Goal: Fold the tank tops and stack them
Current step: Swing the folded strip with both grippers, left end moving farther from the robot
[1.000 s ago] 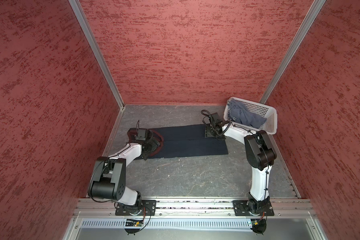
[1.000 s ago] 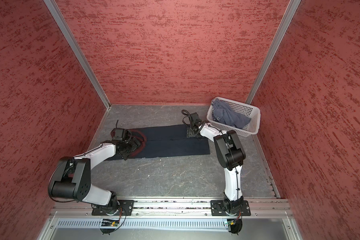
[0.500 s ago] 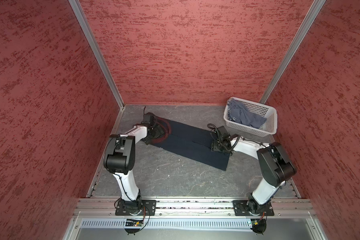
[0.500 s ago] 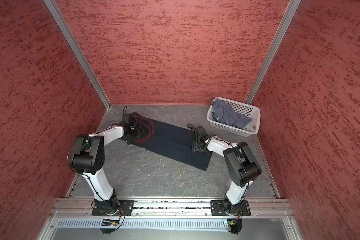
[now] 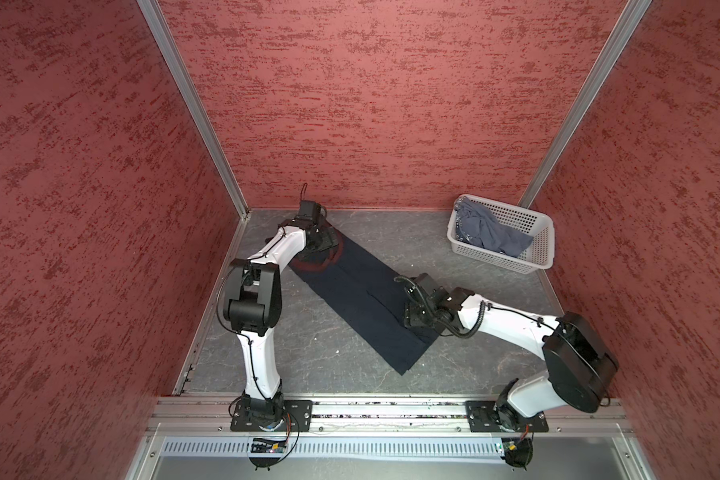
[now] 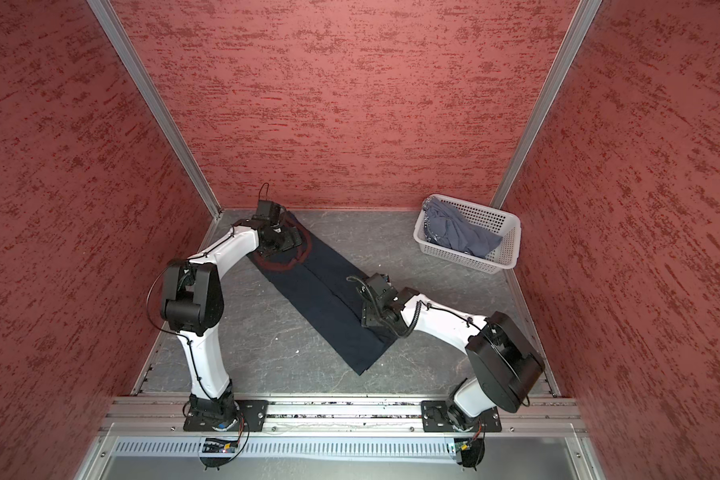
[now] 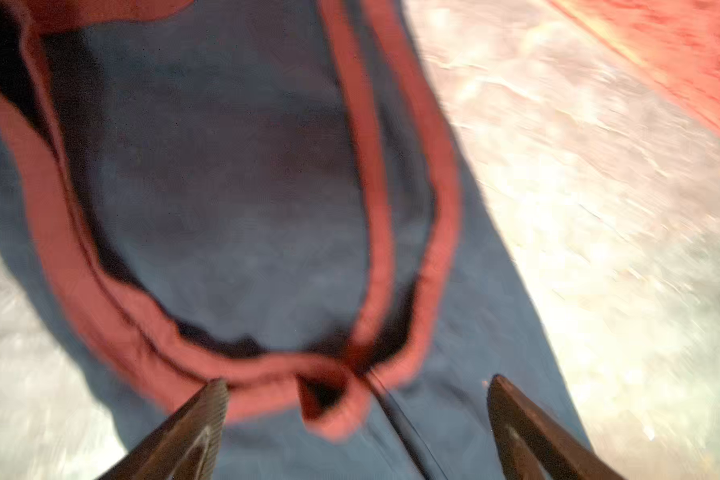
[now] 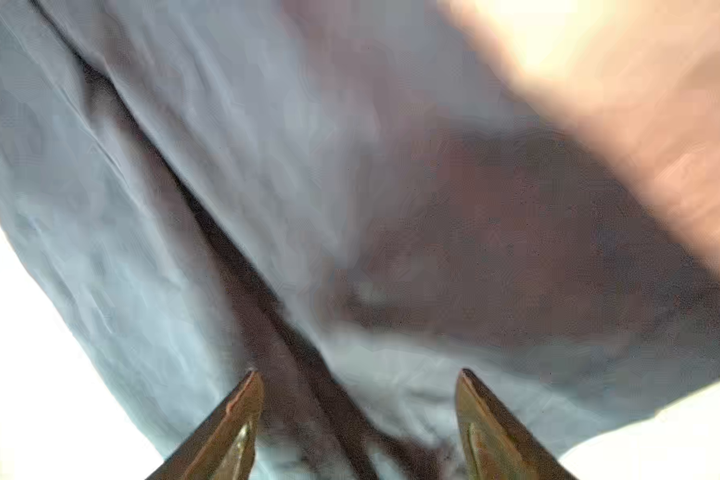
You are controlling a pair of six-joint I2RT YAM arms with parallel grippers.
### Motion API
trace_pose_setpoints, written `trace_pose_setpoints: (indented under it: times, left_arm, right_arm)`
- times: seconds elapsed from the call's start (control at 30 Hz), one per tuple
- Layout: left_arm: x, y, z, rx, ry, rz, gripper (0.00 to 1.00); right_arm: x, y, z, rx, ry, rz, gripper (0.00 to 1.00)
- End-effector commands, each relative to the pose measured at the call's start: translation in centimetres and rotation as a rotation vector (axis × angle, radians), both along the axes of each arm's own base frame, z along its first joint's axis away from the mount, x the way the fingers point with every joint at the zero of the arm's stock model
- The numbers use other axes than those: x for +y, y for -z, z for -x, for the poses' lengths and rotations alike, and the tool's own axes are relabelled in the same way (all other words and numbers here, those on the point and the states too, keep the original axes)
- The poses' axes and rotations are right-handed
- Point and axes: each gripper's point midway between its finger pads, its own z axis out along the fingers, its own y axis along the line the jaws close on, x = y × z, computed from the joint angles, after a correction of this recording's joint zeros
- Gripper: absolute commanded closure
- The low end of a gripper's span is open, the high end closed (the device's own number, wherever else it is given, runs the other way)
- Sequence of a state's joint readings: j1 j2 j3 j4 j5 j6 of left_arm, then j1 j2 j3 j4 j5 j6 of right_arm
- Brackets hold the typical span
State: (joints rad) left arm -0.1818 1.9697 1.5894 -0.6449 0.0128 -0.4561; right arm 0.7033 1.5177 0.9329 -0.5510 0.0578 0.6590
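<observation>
You're looking at white links [image 5: 262, 357], black joint housings [image 5: 574, 361] and thin black cables [image 5: 479, 320]. Your left end effector [image 7: 358, 378] and right end effector [image 8: 359, 371] have dark tapered fingers [image 7: 192, 432].

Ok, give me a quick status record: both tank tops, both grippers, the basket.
navy tank top: folded into a long strip, lying flat and diagonal on the table
left gripper: open, at the red-trimmed strap end; contact with cloth unclear
right gripper: open, near the hem end, fingers either side of the centre crease
grey tank top: crumpled, unfolded, inside the basket
basket: far right corner of the table
stack: not yet started
</observation>
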Motion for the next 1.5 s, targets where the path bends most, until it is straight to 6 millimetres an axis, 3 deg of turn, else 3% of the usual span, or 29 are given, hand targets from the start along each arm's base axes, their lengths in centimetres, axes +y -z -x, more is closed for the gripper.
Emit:
trace_pose_setpoints:
  times: [0.0,0.13,0.23,0.4,0.57,0.7,0.87,1.0,1.1,1.2,1.3,1.37,1.47]
  left_arm:
    - [-1.0,-1.2,2.8,0.021,0.004,-0.009,0.03]
    - [-3.5,0.8,5.2,0.059,0.007,0.080,0.05]
    - [-5.6,2.0,5.9,0.078,0.037,0.103,0.07]
    - [-8.7,4.2,6.0,0.122,0.088,0.096,0.09]
    - [-10.4,6.6,4.9,0.157,0.125,0.051,0.10]
    - [-12.1,7.9,3.7,0.159,0.205,0.004,0.10]
    - [-14.4,8.7,2.9,0.139,0.323,-0.034,0.10]
    - [-16.8,9.1,2.7,0.119,0.415,-0.032,0.09]
    - [-18.3,8.5,2.5,0.099,0.456,-0.021,0.09]
    - [-19.3,6.3,2.5,0.065,0.471,0.005,0.09]
    - [-20.5,2.8,3.2,0.035,0.511,0.028,0.09]
    - [-20.2,0.6,4.0,0.035,0.508,-0.009,0.08]
    - [-18.6,-2.4,5.7,0.027,0.447,0.038,0.06]
  right_arm:
    - [-2.0,-1.2,-3.3,-0.083,0.010,0.111,0.26]
    - [-2.4,-0.7,-6.9,-0.105,0.010,0.133,0.26]
    - [-2.7,0.3,-8.7,-0.088,0.014,0.139,0.25]
    - [-2.8,2.8,-8.9,-0.040,0.003,0.160,0.26]
    - [-2.6,4.9,-6.4,0.027,-0.011,0.119,0.27]
    - [-2.5,6.2,-3.2,0.090,-0.020,0.084,0.27]
    - [-1.4,7.6,2.8,0.188,-0.057,0.044,0.28]
    - [1.1,7.6,7.2,0.243,-0.095,-0.010,0.29]
    - [3.8,7.1,9.1,0.257,-0.141,-0.049,0.29]
    - [5.8,5.8,8.8,0.222,-0.164,-0.058,0.29]
    - [6.5,3.9,7.7,0.156,-0.152,-0.101,0.29]
    - [6.7,2.4,7.4,0.113,-0.155,-0.132,0.29]
    - [4.7,0.1,7.0,0.036,-0.131,-0.090,0.28]
